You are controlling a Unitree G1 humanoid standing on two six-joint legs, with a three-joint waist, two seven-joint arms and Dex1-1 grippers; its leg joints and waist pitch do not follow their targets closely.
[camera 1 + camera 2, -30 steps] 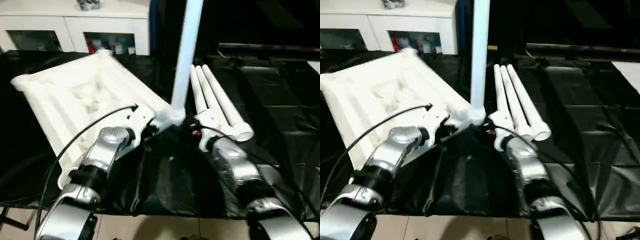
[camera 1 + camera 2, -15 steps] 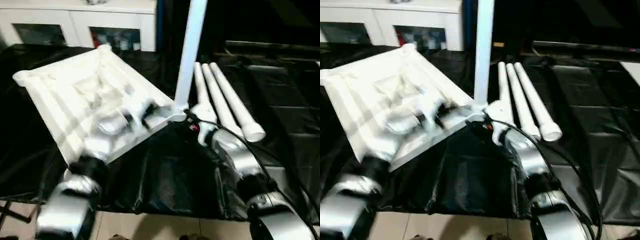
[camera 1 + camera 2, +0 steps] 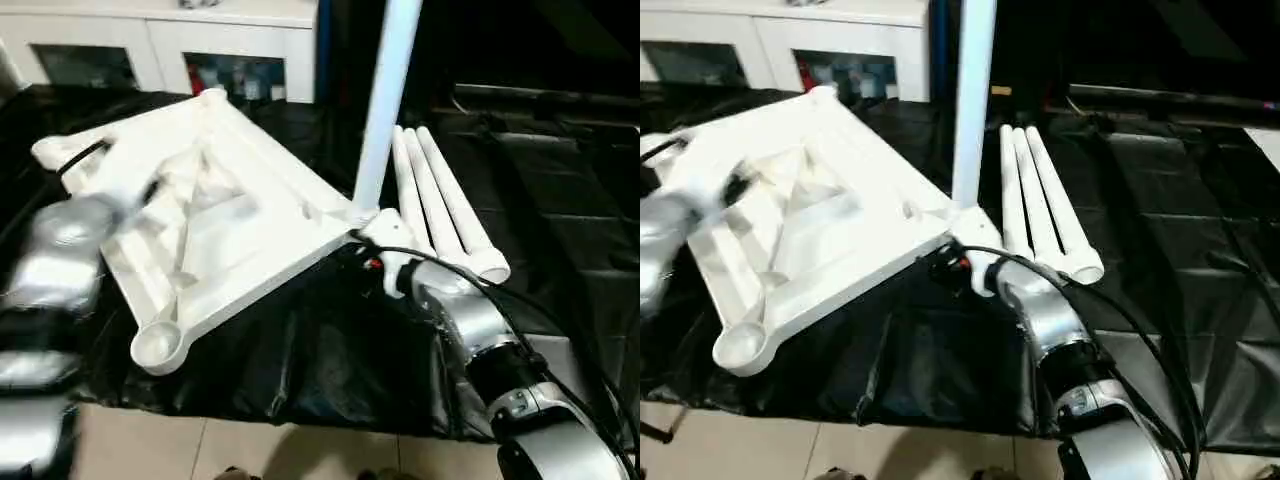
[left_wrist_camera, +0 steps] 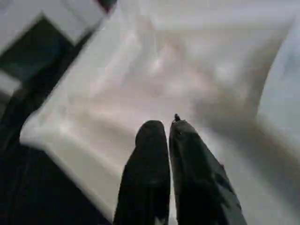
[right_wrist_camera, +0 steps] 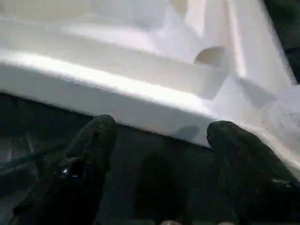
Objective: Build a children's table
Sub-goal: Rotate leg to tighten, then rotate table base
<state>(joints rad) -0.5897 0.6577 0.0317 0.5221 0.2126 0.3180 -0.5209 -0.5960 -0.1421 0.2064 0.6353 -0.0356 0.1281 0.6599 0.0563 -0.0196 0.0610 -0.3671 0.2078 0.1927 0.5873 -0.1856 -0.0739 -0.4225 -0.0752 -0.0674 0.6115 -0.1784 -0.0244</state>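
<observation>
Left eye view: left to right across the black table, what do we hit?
Left arm at the picture's left edge → upturned white tabletop → upright leg standing in its right-hand corner socket → three loose legs lying side by side → bare black table cover.

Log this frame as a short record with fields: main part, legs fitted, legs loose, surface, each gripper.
main part: white plastic rectangular tabletop, underside up, lying on the black sheet
legs fitted: one white round tube leg standing upright in a corner socket
legs loose: three white tube legs lying side by side beside the tabletop
empty socket: rounded corner socket nearest the camera
left gripper: fingers together, over the tabletop
right gripper: fingers spread apart, at the tabletop's edge, holding nothing
</observation>
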